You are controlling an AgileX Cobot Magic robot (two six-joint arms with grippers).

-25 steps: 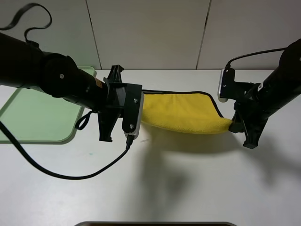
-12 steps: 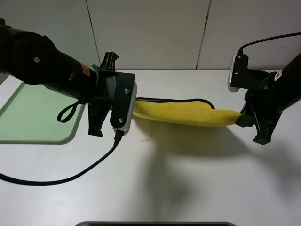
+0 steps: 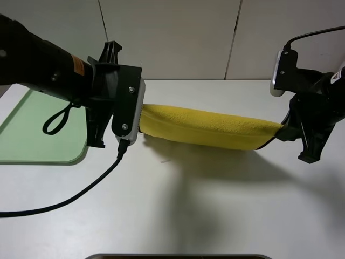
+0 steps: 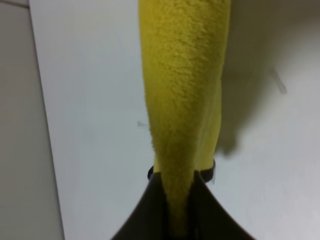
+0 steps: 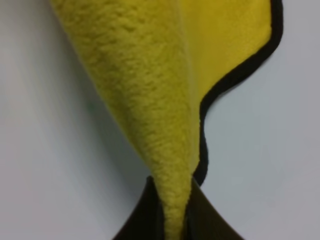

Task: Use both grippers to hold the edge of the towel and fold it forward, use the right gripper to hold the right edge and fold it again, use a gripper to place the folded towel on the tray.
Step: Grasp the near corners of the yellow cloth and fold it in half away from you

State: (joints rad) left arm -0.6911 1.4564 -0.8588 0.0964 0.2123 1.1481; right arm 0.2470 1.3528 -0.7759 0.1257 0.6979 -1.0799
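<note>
The bright-yellow towel (image 3: 207,127) hangs stretched between my two grippers above the white table, sagging a little in the middle. My left gripper (image 3: 139,120) is shut on its left end; in the left wrist view the cloth (image 4: 182,100) runs out from between the black jaws. My right gripper (image 3: 281,131) is shut on its right end; the right wrist view shows the cloth (image 5: 145,95) pinched in the jaws, with the black-bound edge (image 5: 235,80) curling beside it. The pale-green tray (image 3: 38,129) lies at the left, behind the left arm.
The white table (image 3: 205,205) spreads under the towel and toward the front. A black cable (image 3: 81,194) trails from the left arm across the table's left front. A pale panelled wall stands behind the table.
Both grippers have risen and moved apart, toward the back, carrying the towel. The towel has gone from hanging lower between the grippers to hanging higher and a little tauter above the table.
</note>
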